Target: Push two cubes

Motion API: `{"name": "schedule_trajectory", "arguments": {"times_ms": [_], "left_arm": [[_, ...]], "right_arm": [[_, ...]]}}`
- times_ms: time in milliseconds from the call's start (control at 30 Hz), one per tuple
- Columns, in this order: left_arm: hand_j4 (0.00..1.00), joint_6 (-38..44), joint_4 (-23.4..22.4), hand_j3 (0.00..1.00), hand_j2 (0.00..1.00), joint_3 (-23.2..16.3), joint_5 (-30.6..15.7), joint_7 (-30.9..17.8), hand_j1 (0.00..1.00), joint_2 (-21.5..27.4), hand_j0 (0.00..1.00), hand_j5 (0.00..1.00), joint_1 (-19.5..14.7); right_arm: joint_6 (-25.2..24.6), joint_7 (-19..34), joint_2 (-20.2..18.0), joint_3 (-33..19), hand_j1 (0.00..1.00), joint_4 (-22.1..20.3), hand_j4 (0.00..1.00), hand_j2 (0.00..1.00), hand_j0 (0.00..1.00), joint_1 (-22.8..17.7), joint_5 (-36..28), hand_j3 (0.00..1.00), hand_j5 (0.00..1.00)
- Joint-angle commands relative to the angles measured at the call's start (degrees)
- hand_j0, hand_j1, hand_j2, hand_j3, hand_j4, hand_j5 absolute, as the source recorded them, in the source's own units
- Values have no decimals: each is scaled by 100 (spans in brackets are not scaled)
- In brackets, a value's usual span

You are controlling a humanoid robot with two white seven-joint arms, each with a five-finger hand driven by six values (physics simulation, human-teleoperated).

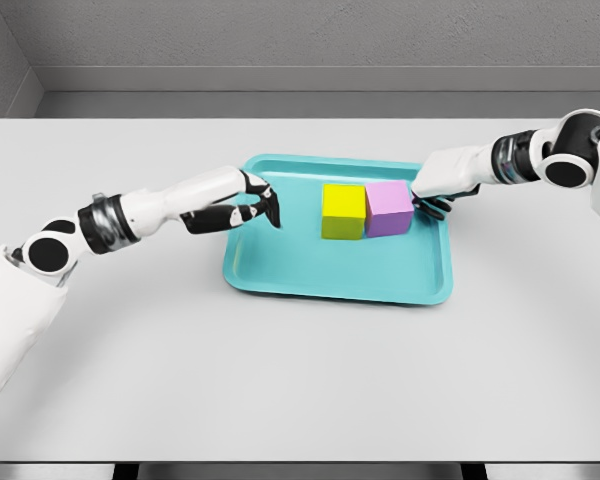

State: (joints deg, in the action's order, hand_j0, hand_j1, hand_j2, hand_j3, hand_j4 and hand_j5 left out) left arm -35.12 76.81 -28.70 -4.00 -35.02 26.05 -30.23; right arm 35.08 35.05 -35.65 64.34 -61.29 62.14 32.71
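Observation:
A yellow cube [343, 211] and a pink cube [388, 208] stand side by side, touching, on a teal tray [330, 275]. My right hand [432, 203] is at the pink cube's right face, fingers against or very near it, holding nothing. My left hand [263, 208] hovers over the tray's left part, fingers curled downward, a clear gap away from the yellow cube and grasping nothing.
The tray sits mid-table on a pale grey tabletop [180, 360]. A grey wall [300, 40] runs behind the table's far edge.

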Motion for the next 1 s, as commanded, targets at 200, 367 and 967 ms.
{"name": "schedule_trajectory", "arguments": {"times_ms": [200,367,967], "left_arm": [[36,12,-8,36,36,-4,-172,2,36,102,36,36,0],[36,12,-8,36,36,5,-172,2,36,102,36,36,0],[100,12,-26,100,100,594,-611,2,100,2273,100,100,492]], "right_arm": [[-8,-5,6,17,13,-120,13,13,13,-9,-125,13,13],[-8,-5,6,17,13,-164,13,13,13,-9,-142,13,13],[-8,-5,-961,-1653,98,1040,98,98,98,-44,-133,98,98]]}}
